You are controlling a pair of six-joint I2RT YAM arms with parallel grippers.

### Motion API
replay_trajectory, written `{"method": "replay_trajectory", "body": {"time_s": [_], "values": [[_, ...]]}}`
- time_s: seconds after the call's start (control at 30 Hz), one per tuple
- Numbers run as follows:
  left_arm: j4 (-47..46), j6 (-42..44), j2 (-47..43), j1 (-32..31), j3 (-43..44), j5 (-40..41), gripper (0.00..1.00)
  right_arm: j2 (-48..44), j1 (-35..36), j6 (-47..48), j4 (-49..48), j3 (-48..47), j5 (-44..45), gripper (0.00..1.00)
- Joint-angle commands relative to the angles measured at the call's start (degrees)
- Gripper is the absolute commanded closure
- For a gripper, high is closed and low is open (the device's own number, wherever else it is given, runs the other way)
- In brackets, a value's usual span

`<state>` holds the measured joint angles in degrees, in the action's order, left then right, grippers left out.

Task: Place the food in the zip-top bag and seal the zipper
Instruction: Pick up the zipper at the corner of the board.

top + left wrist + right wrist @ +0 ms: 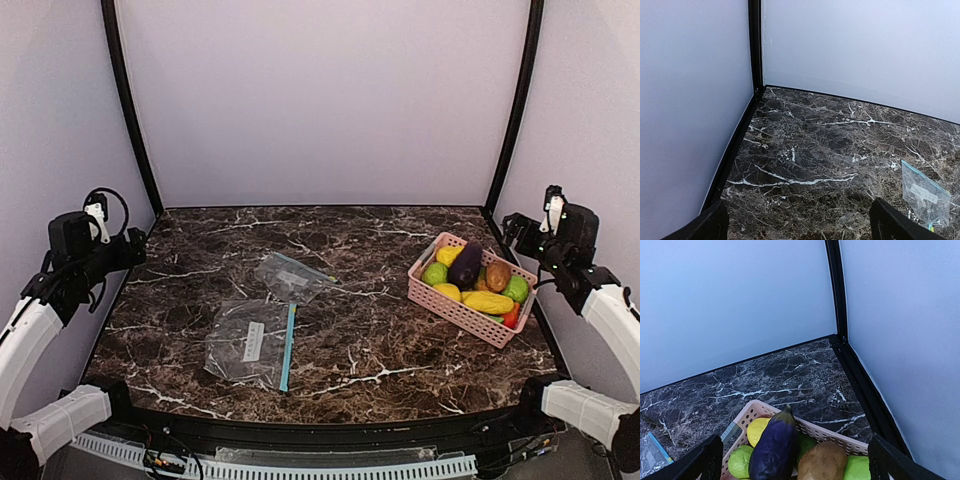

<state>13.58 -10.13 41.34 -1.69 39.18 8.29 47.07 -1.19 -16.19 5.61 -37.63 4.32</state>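
Top view. Left end effector [135,250] is parked at the desk's [380,350] left edge, raised, fingers spread wide, nothing in them. Right end effector [512,228] mirrors it at the right edge, also wide and empty. Both sit off to the sides, I judge to leave the working area unobstructed.

The food [470,275] is all heaped in the pink basket [455,312], just inboard of and below the right end effector, so that arm is the natural one for picking. Two clear bags lie flat, well away from both end effectors and toward the middle. The near bag [248,345], with its teal zipper strip, is down and inboard from the left end effector; the far bag [290,275] is about level with it, further inboard. Neither holds any food. Task not begun, as I read it.

Left wrist view. Fingers [895,225] show only as dark tips at the bottom corners, wide apart, with bare marble between. One bag corner shows ahead and right of the right-hand tip; I can't tell which bag it is.

Right wrist view. Fingers [705,460] again wide at the bottom corners. Directly between and below them are the purple eggplant [772,447], lying on top, and a brown potato-like piece [822,462] beside it. The eggplant is the easiest first pick, being uppermost. Its glossy skin may slip.
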Motion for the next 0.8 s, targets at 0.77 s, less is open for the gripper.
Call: {"method": "replay_trajectory", "body": {"time_s": [0.77], "values": [[4.42,-17.83,2.87,-5.88,-3.61,-19.37,0.01,6.69,4.48,3.05,8.03,-10.45,-19.23,0.01]]}}
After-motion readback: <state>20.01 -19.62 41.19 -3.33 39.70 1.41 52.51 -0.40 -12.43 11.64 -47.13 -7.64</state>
